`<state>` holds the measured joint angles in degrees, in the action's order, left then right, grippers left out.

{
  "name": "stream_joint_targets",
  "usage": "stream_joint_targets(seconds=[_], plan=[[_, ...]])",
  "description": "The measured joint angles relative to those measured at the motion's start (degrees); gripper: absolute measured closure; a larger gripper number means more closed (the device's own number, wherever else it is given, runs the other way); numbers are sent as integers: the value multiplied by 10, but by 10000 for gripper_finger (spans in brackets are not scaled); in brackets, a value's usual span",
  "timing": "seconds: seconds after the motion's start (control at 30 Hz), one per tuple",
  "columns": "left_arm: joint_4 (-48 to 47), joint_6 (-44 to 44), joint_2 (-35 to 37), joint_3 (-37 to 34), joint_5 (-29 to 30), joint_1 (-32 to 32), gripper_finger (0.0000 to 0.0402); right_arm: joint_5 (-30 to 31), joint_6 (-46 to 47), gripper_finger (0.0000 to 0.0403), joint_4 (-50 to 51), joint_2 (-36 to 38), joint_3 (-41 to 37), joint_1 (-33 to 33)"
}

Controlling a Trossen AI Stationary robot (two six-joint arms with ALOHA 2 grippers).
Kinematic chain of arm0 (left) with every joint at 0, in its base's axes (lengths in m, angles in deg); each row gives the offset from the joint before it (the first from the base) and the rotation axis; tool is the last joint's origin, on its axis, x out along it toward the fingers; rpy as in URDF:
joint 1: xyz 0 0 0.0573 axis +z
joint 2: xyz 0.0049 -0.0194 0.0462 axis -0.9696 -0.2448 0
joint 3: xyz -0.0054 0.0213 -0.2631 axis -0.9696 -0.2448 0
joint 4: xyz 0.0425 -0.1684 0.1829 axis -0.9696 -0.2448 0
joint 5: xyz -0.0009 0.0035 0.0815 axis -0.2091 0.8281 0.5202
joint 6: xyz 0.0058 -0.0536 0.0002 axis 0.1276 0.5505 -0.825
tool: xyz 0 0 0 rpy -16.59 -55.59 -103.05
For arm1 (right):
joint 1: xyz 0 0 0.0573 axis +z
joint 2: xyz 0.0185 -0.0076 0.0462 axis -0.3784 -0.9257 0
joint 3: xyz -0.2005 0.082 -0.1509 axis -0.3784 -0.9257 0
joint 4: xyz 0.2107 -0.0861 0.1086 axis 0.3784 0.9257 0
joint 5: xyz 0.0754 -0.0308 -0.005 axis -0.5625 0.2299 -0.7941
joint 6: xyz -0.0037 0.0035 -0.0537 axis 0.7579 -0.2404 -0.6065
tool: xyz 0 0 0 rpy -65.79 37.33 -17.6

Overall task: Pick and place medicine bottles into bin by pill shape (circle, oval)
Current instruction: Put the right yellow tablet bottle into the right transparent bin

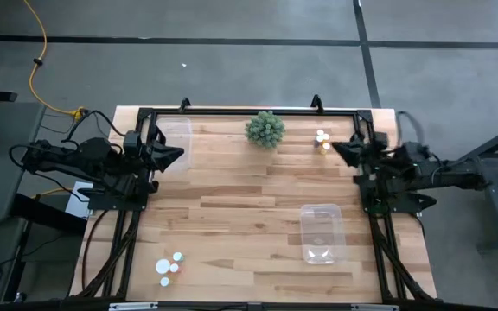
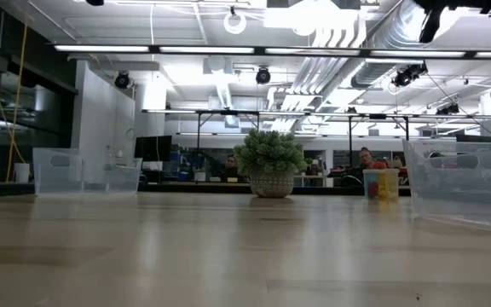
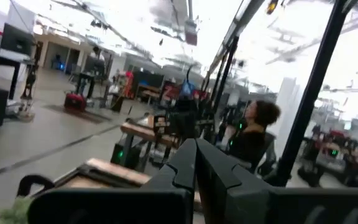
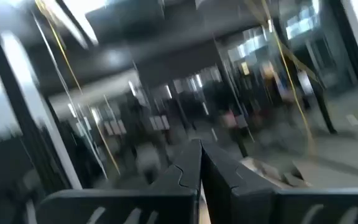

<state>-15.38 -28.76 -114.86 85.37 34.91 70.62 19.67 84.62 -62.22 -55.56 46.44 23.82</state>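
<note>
Small bottles with white caps (image 1: 169,267) stand in a cluster near the table's near left corner. A few more small bottles (image 1: 322,141) with white caps stand at the far right; they show in the low view (image 2: 381,183) too. One clear bin (image 1: 322,232) sits at the right, another (image 1: 175,138) at the far left. My left gripper (image 1: 180,154) is shut and empty above the table's left side, pointing level. My right gripper (image 1: 334,149) is shut and empty above the right side, close to the far right bottles.
A spiky green plant ball (image 1: 265,129) in a pot stands at the far middle of the table. A black frame (image 1: 249,111) runs along the far edge. People sit in the room beyond the table (image 2: 366,159).
</note>
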Motion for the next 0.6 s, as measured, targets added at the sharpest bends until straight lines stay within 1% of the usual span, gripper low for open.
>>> stream_joint_targets(seconds=[0.1, 0.3, 0.4, 0.6], plan=[[-39, 1, 7, 0, -2, 0, 401, -2, 4, 402, 46, -39, 26, 0], [-49, -27, 10, 0, -16, 0, 401, -4, 0, 402, 49, -85, 48, 0], [-62, -29, 10, 0, -16, 0, 401, -4, 0, 402, 49, -95, 49, 0], [-83, -5, 10, 0, -16, 0, 401, -4, 10, 402, 38, -98, 50, 0]])
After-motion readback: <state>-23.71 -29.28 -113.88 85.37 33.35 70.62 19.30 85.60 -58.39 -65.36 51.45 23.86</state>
